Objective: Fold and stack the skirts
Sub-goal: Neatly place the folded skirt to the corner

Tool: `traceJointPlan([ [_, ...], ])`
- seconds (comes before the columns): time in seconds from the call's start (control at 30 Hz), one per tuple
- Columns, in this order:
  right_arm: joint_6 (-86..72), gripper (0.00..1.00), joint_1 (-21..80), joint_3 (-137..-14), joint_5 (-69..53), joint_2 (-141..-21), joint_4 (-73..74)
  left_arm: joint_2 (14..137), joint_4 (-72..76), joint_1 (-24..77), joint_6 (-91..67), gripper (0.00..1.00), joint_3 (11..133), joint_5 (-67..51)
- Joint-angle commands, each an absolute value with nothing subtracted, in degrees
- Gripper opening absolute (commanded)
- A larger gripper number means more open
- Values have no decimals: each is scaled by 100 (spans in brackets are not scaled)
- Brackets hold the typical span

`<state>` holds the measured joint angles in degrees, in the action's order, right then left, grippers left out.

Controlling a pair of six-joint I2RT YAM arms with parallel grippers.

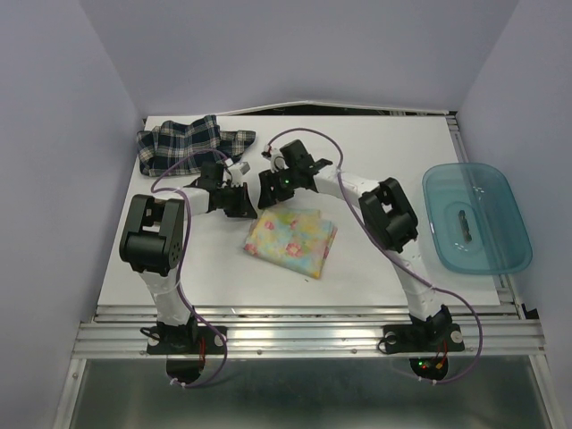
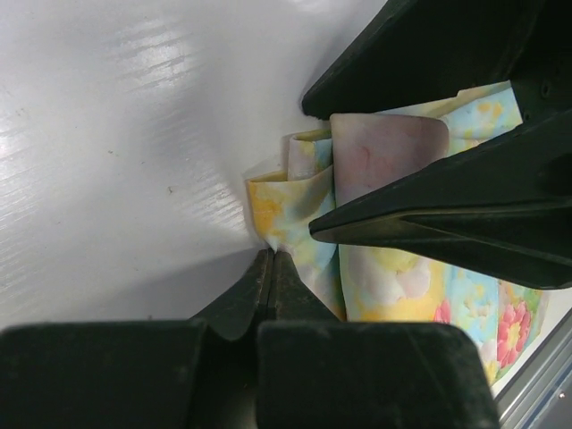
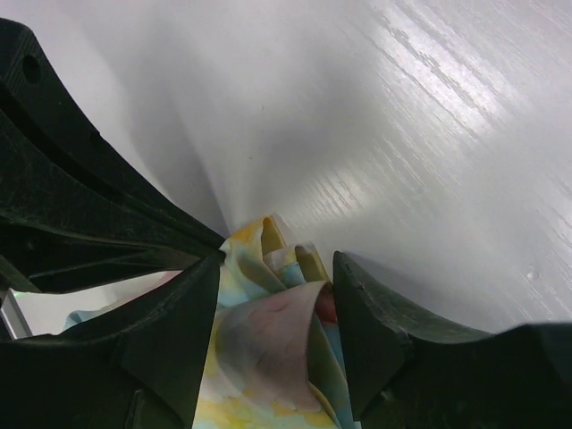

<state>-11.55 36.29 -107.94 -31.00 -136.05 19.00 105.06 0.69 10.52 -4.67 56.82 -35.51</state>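
Presently the left gripper (image 2: 271, 256) is clenched on a corner of the floral skirt (image 2: 393, 277). The right gripper (image 3: 277, 268) stands released, its jaws straddling a bunched fold just beside that corner. Risk: closing on the bunch may catch extra layers, and an uneven lift would skew the fold. Beyond the left gripper lies the plaid skirt (image 1: 188, 143), crumpled; well outboard of the right, the bin (image 1: 478, 219). Count: two skirts, two grippers, one bin.
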Motion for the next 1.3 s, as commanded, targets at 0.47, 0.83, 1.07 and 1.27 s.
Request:
traceJointPlan([
  [0.47, -404, 1, 3779, -10574, -3427, -13536, 1547, 10126, -139, 1072, 165, 21, 6029, -3559],
  [0.83, -765, 1, 3779, -10239, -3771, -12850, 940, 9273, -1282, 360, 721, 98, 5836, -4700],
  [1.07, -905, 1, 3779, -10248, -3805, -12718, 879, 9053, -1003, 554, 440, 99, 5239, -4632],
  [1.27, -975, 1, 3779, -10169, -3955, -12595, 791, 9404, -370, 554, 343, 99, 4940, -5185],
])
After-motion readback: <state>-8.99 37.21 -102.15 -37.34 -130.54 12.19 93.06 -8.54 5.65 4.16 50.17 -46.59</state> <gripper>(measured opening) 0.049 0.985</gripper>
